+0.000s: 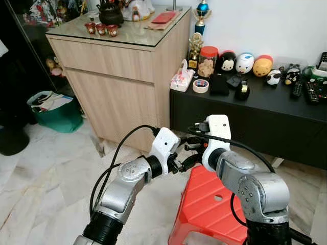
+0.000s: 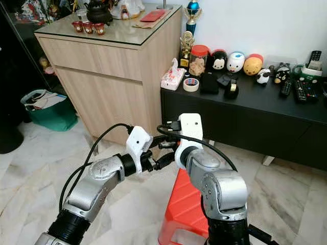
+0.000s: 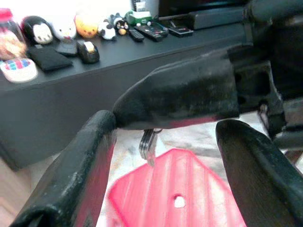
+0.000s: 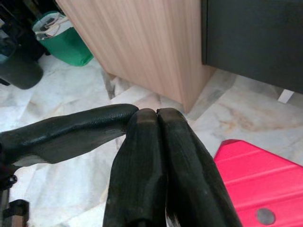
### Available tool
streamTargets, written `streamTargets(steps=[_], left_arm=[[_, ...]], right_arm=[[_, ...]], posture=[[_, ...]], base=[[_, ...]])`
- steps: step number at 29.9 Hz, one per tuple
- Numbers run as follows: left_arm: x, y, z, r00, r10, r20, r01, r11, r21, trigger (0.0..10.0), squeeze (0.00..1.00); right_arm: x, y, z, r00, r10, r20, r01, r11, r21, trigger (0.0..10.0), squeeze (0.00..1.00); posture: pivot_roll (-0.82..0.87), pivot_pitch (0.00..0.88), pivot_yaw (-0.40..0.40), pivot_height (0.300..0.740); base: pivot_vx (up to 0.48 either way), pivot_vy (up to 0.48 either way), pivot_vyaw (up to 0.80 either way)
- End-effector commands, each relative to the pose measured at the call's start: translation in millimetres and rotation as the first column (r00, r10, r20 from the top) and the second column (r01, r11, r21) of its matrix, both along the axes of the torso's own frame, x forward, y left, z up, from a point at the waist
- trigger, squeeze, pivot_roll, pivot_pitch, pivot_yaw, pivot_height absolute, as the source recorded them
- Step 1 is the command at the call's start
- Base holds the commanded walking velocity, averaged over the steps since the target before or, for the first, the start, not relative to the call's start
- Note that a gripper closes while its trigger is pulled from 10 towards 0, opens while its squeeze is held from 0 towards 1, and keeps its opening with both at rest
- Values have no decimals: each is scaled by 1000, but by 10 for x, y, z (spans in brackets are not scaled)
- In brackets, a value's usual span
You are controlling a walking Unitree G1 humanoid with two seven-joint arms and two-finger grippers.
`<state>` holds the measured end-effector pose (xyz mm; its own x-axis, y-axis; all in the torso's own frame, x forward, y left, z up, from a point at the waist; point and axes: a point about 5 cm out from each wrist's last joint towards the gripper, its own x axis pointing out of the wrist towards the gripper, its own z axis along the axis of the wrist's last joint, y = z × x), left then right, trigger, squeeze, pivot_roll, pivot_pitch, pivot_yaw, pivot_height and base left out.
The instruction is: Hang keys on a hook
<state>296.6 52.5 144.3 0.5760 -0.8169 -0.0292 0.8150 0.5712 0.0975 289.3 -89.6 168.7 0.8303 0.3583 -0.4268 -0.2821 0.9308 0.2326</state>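
My two grippers meet in mid-air above a red stool (image 1: 209, 204). The right gripper (image 4: 156, 113) is shut, its fingers pressed together. In the left wrist view a silver key (image 3: 147, 146) dangles just under those shut fingers, so the right gripper holds the keys. My left gripper (image 3: 165, 127) is open, with one finger (image 3: 90, 156) on each side of the right gripper's tip. One left finger touches the right fingertip. In the head views the fingertips (image 1: 185, 159) overlap between the two white wrists.
A low black cabinet (image 1: 255, 117) with toys, tape and remotes stands ahead on the right. A tall wooden cabinet (image 1: 117, 97) stands ahead on the left, with a green bag (image 1: 56, 115) on the marble floor beside it.
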Motion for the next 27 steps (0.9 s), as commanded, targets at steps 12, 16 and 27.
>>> streamTargets(steps=[12, 16, 27], left_arm=[[33, 29, -20, 997, 60, 54, -59, 998, -17, 10000, 0], [67, 45, -13, 992, 94, 83, -92, 996, -18, 10000, 0], [96, 53, -43, 988, 110, 107, -111, 994, 4, 0, 0]], right_arm=[[-17, 55, 157, 999, 14, 41, -16, 999, 45, 10000, 0], [-21, 61, 159, 999, 20, 37, -22, 998, 50, 10000, 0], [-16, 70, 181, 999, 22, 37, -24, 998, 62, 10000, 0]], posture=[[-70, 60, -4, 723], [-69, 60, -5, 723], [-69, 60, -5, 723]], base=[[0, 0, 0], [0, 0, 0], [0, 0, 0]])
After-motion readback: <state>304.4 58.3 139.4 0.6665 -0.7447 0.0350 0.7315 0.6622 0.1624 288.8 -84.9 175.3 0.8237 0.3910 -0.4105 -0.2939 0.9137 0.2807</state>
